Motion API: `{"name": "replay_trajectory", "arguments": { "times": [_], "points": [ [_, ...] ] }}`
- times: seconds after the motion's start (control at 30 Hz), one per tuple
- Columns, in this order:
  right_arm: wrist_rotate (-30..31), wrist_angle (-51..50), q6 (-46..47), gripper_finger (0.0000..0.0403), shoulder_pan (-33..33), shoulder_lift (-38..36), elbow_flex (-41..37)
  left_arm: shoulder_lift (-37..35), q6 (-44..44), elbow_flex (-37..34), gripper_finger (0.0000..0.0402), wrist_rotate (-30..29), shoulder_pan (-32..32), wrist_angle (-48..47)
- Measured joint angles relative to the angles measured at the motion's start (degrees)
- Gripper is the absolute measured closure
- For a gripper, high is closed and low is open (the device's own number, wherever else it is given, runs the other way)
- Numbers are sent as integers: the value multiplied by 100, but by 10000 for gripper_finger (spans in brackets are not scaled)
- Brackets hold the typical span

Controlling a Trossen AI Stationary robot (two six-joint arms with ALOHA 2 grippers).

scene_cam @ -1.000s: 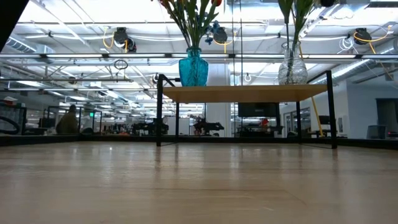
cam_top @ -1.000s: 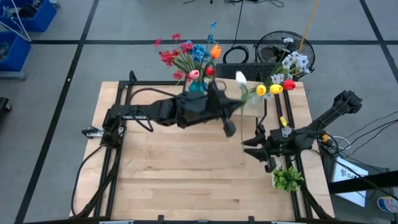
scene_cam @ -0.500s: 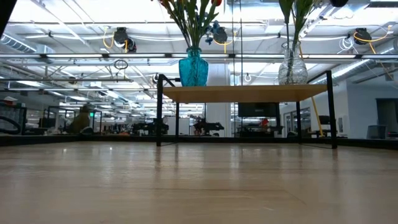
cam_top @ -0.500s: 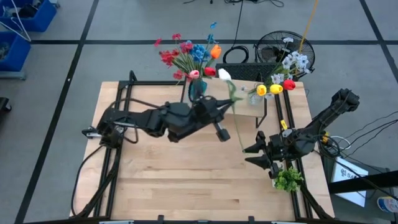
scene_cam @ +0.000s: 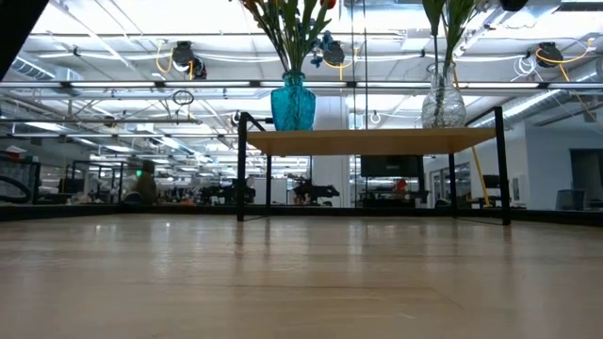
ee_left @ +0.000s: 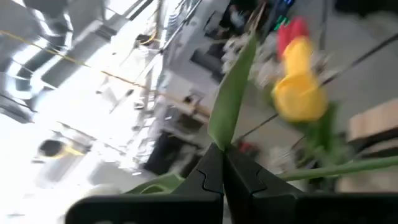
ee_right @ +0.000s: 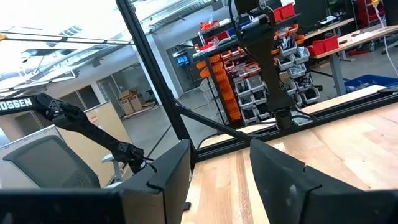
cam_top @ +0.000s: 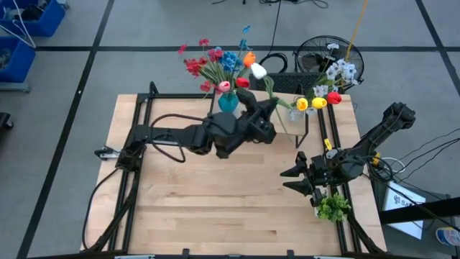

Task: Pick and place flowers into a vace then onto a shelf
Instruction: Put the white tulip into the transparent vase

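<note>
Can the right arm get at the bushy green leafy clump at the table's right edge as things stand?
Probably yes. The right hand is open and empty, and the bushy green leafy clump lies just beside it with nothing between them.

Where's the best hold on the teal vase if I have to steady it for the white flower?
Take the teal vase at its narrow neck, just under the rim, coming in level from the table side. Its body bulges below, and the flowers fan out above, likely blocking a top approach. The open right gripper is free; the left gripper holds the white flower.
</note>
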Motion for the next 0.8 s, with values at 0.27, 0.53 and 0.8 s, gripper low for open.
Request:
{"name": "replay_trajectory", "arguments": {
  "times": [0.27,0.53,0.8],
  "points": [
    [0,-42,0,241,0,0,0,69,1231,10,401,-719,-149,-155],
    [17,-44,0,242,0,0,0,59,2915,7,401,-847,178,1714],
    [24,-42,-2,242,0,0,0,52,2353,11,401,325,869,1729]
  ]
}}
